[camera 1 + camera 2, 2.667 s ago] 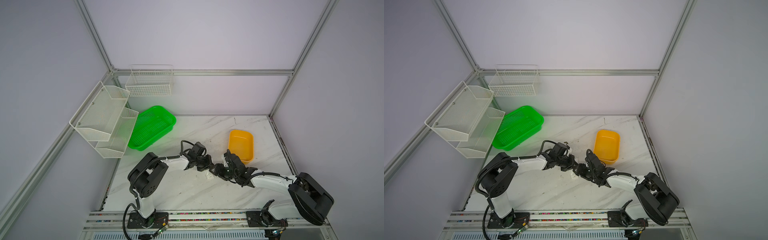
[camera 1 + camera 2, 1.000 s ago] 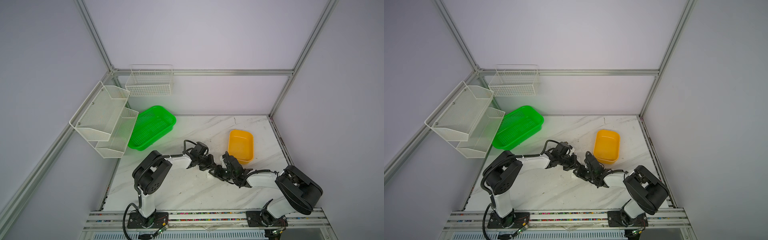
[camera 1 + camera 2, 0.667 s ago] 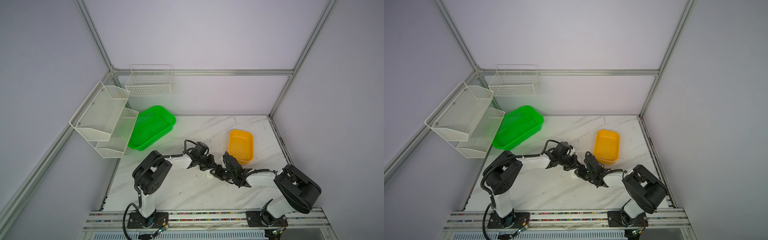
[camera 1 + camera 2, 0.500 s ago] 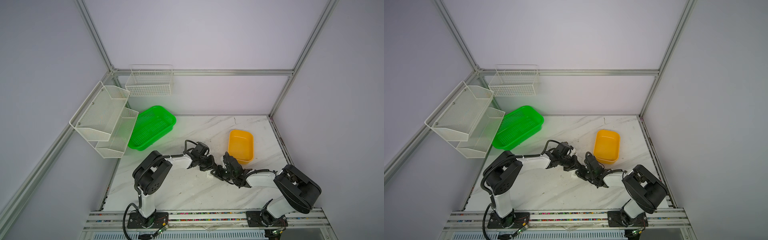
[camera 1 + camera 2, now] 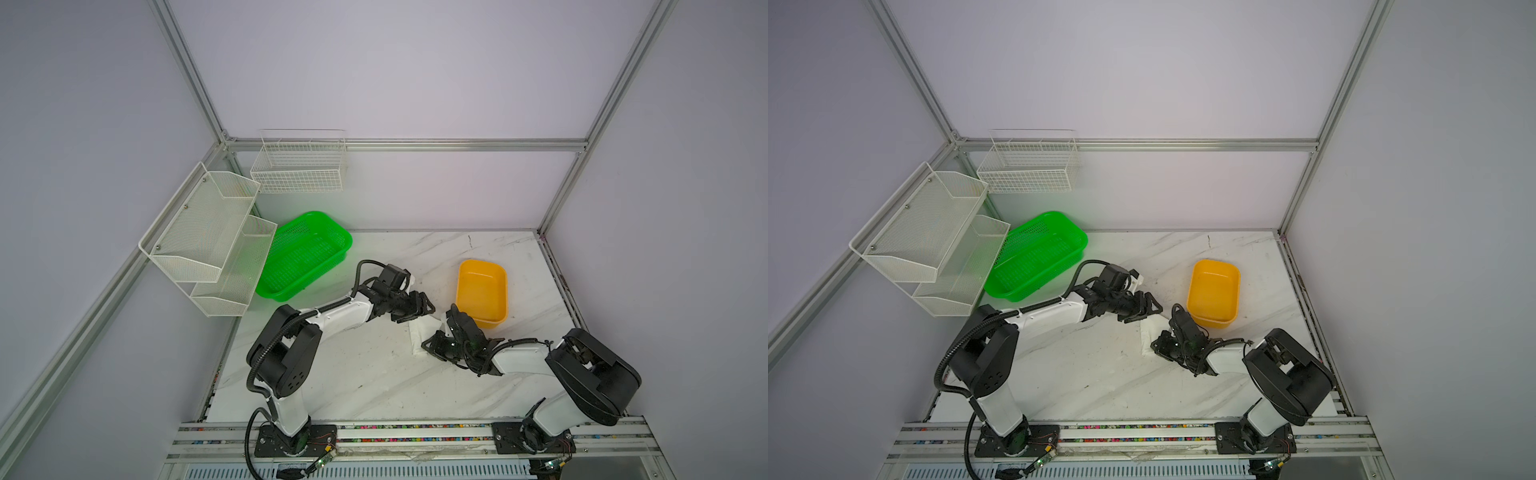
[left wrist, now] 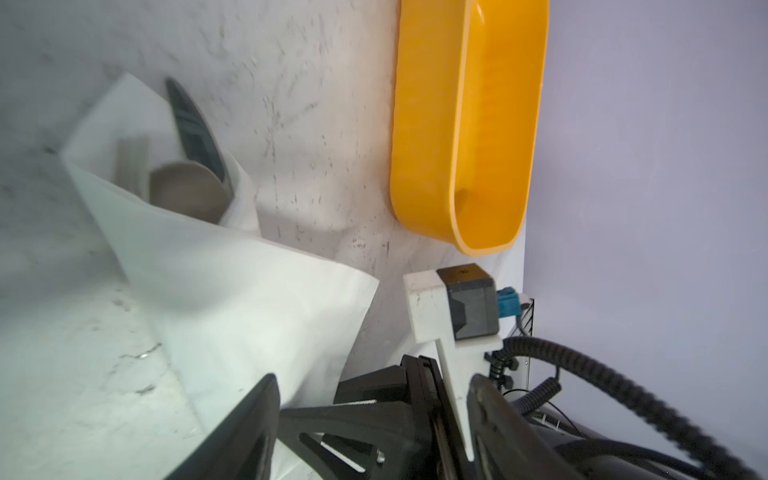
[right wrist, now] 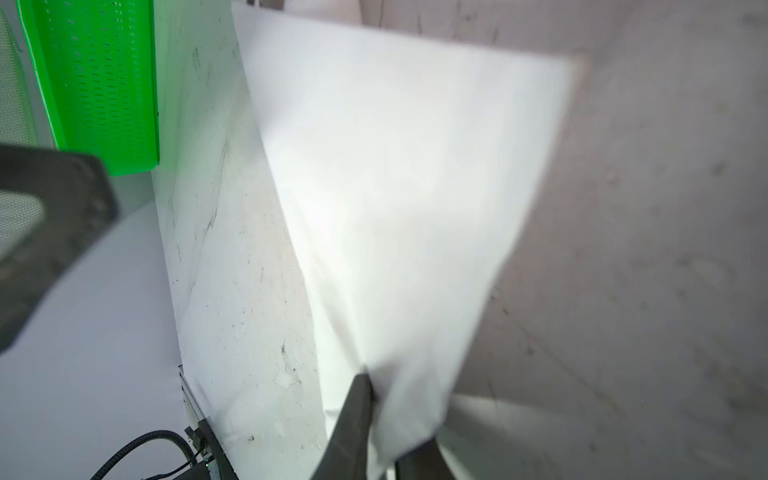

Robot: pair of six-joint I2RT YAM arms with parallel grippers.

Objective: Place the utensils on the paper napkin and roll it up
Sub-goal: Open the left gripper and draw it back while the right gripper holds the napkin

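Note:
The paper napkin [image 5: 417,338] lies loosely folded over on the marble table [image 5: 365,374], between my two grippers in both top views. My right gripper [image 7: 386,424] is shut on its near edge, and the white sheet [image 7: 395,187] fans away from the pinched spot. My left gripper [image 5: 428,308] hovers at the napkin's far end with its jaws wide apart and nothing between them. In the left wrist view the utensils [image 6: 183,191] poke out of one end of the folded napkin [image 6: 257,299]: a round spoon bowl and slim handles.
A yellow tub [image 5: 482,291] stands just right of the grippers, close to the right wrist. A green perforated basket [image 5: 307,257] sits at the back left. White wire racks [image 5: 208,232] hang on the left wall and a wire basket [image 5: 299,166] on the back wall.
My left gripper has opened and let go of the napkin. My right gripper has closed on the napkin's edge. My left arm has moved up and a little toward the back.

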